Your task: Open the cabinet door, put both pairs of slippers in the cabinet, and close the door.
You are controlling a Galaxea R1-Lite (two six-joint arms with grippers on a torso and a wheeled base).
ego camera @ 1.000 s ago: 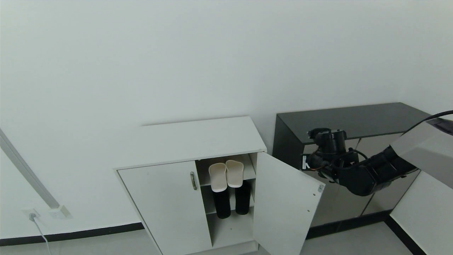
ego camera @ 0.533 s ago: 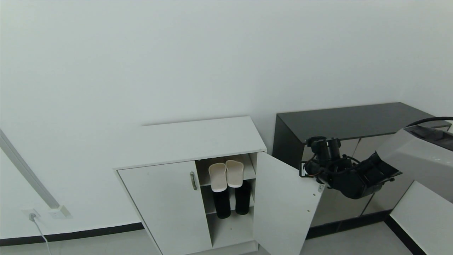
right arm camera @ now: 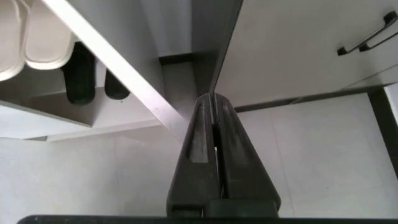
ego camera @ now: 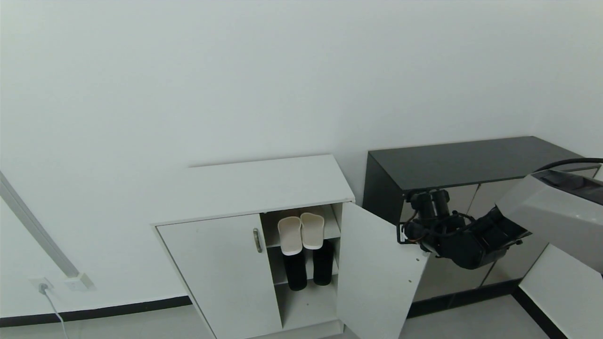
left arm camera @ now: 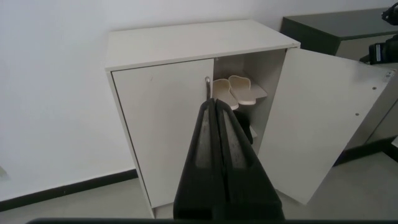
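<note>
Left wrist view: the left gripper (left arm camera: 214,106), fingers pinched together on nothing, hangs well back from the cabinet (left arm camera: 186,40), likely so the open door (left arm camera: 323,118) can swing freely. Inside, white slippers (ego camera: 301,233) rest above black slippers (ego camera: 308,270), both pairs shelved, so loading looks done. At that door's outer edge the right gripper (right arm camera: 214,102), clenched empty, looks set to push it closed.

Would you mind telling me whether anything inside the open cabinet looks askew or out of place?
Yes: the white slippers overhang the front edge of the upper shelf, above the black slippers, so they might catch the door.
</note>
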